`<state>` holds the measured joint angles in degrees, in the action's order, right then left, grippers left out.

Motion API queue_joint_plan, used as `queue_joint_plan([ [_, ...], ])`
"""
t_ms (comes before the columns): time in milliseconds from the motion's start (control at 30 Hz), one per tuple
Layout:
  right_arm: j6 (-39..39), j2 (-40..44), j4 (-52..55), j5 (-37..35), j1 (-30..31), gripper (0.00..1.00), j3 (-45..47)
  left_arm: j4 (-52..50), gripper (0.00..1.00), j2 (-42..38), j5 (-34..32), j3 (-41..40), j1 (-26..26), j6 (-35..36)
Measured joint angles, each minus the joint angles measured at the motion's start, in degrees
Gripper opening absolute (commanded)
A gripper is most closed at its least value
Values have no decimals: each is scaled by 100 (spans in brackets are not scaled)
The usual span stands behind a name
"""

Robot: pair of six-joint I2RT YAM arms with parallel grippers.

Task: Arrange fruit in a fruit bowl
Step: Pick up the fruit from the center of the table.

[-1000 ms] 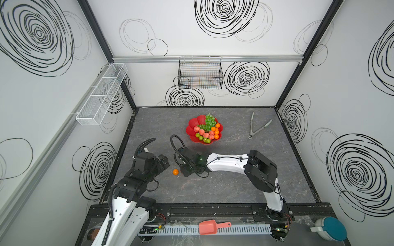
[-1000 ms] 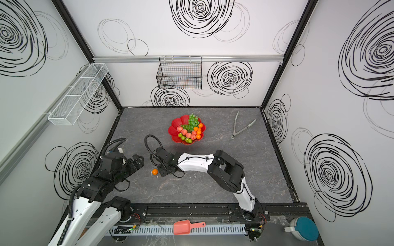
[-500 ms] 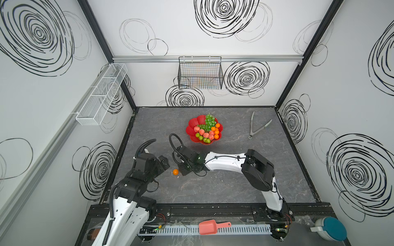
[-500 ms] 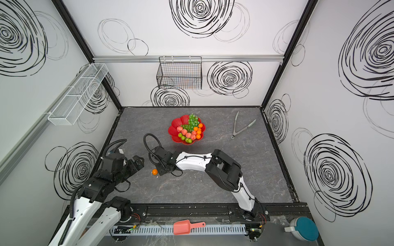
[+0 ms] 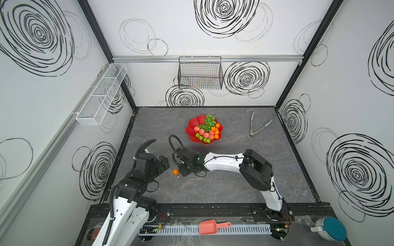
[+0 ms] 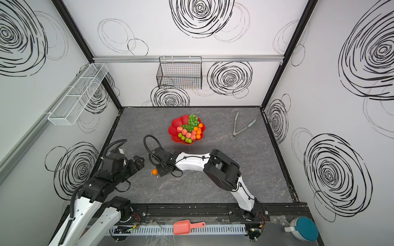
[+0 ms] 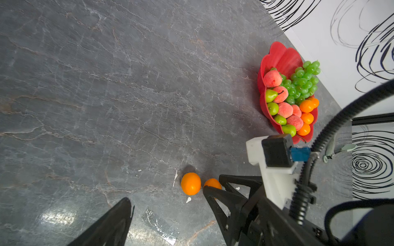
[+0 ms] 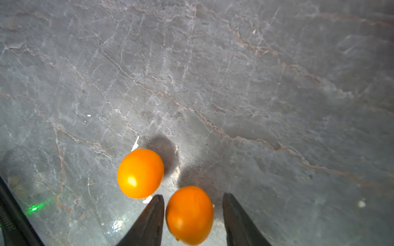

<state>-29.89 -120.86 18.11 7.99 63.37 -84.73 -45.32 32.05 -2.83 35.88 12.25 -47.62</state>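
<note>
The right claw (image 8: 193, 194) is seen spread around a tangerine (image 8: 189, 215) at the bottom centre of the right wrist view. One jaw stands just beside the fruit and a narrow gap is left at the other, so nothing is pinched yet. The tips are set low over the table (image 8: 213, 74), presumably so that the fruit can be closed on at its widest part.

A second tangerine (image 8: 140, 173) lies just up and to the left of the first, outside the jaws, with one jaw standing between the two. The modest spread is judged to be deliberate, since a wider one would knock the neighbour away.

The left claw (image 5: 163, 163) hangs near the pair, to their left in a top view, apparently to leave the right arm room. Whether its jaws are spread cannot be told.

The bowl (image 5: 193, 124) stands well apart, above the arms at the centre of both top views. It is filled by kind:
- grapes (image 5: 209, 121) at the top
- further tangerines (image 5: 216, 132) down the right
- peaches (image 5: 205, 135) in the middle
- pears (image 5: 198, 135) at the lower left

The upper-left petals are left bare.

Both loose tangerines are bright orange, smooth and slightly oval, each with a sharp highlight. They are judged hard and slippery, and apt to roll if squeezed off-centre.
</note>
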Motion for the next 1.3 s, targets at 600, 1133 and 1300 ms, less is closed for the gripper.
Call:
queue_joint_plan([
  [600,-26,-76,4,70,0,39,0,39,96,2,24,-66,-7,0],
  [1133,-114,225,9,-44,-52,35,192,389,96,181,308,-66,-31,177],
  [1300,-125,612,4,-92,-186,34,369,737,96,282,673,-87,-31,328],
])
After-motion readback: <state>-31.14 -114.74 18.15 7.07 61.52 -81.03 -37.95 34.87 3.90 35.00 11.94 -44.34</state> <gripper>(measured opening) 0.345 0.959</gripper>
